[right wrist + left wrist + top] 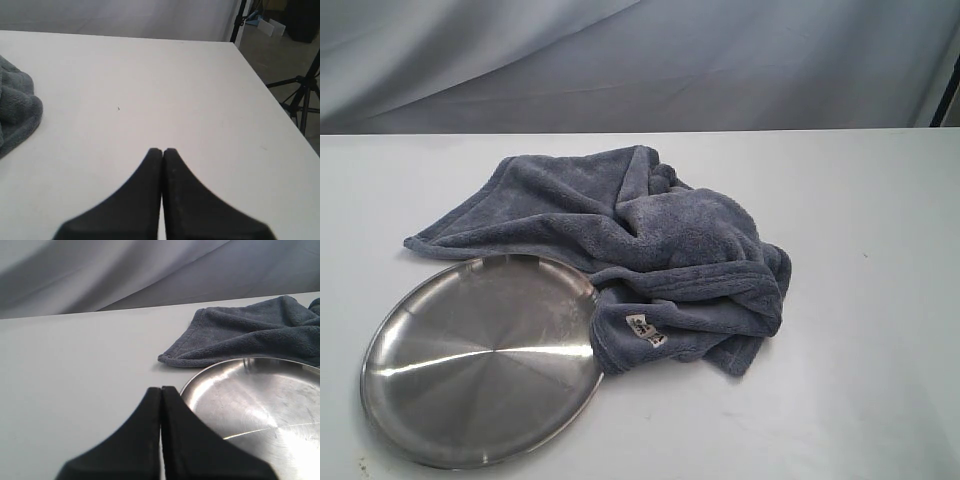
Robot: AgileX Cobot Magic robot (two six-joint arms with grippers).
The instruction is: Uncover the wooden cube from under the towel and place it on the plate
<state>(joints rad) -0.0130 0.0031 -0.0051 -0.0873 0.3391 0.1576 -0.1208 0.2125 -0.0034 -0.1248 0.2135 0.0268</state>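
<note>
The blue-grey towel (650,245) lies crumpled in the middle of the white table, with a raised hump near its centre and a small white tag (645,329) at its hem. No wooden cube shows; it is hidden. The steel plate (480,360) rests at the front left, its far rim against the towel's edge. Neither arm appears in the exterior view. My left gripper (161,389) is shut and empty, just short of the plate (260,405) and the towel (250,335). My right gripper (162,150) is shut and empty over bare table, well apart from the towel (17,112).
A grey fabric backdrop (640,60) hangs behind the table. The table's right edge (270,95) drops off to a floor with black tripod legs (300,95) standing there.
</note>
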